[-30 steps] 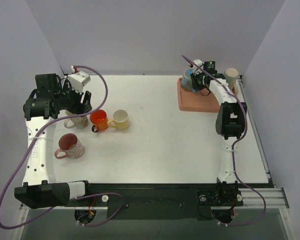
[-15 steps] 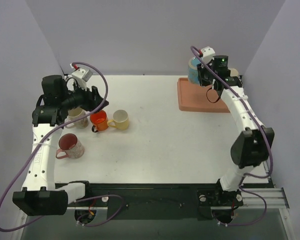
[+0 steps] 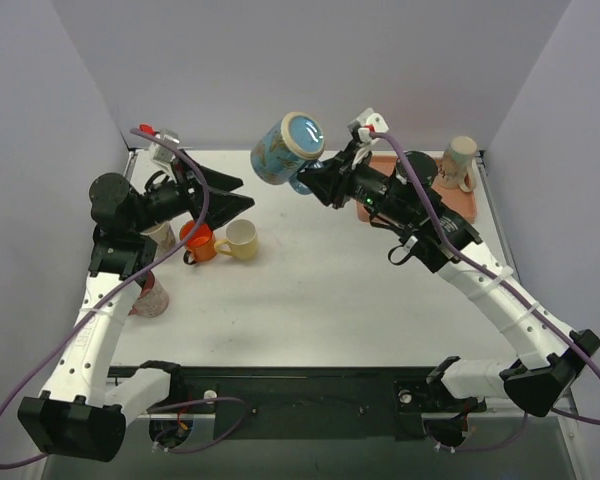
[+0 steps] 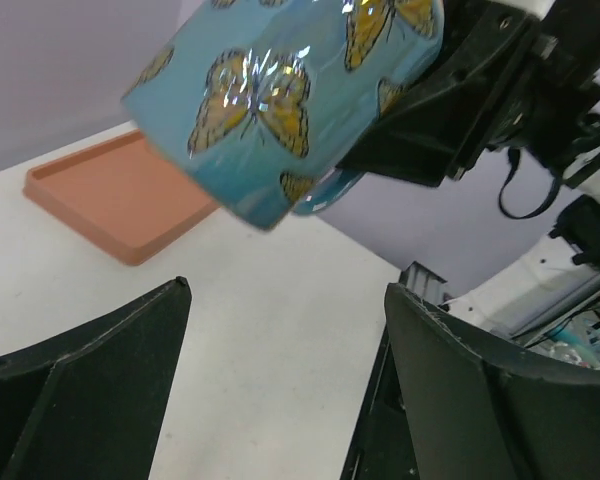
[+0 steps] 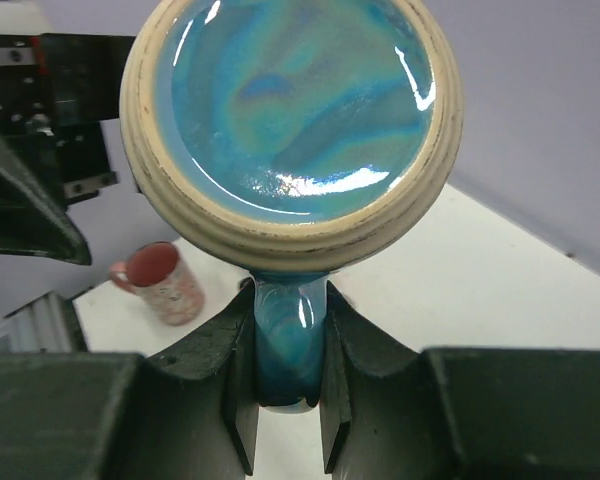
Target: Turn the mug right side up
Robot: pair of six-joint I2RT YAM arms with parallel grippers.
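Top external: the right arm hides part of the tray (image 3: 420,172). The butterfly mug (image 3: 287,148) is in mid-air, at 10 o'clock of the right gripper (image 3: 310,183).
Left wrist: the left gripper (image 4: 285,300) is spread wide and empty, with the mug at its 12 o'clock.
Right wrist: the fingers clamp the mug's handle; only its base shows.

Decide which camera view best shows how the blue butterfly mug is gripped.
Right wrist: the right gripper clamps the mug by its handle, seen close up. Top external shows the mug aloft, the grip small; left wrist shows mostly its butterfly side.
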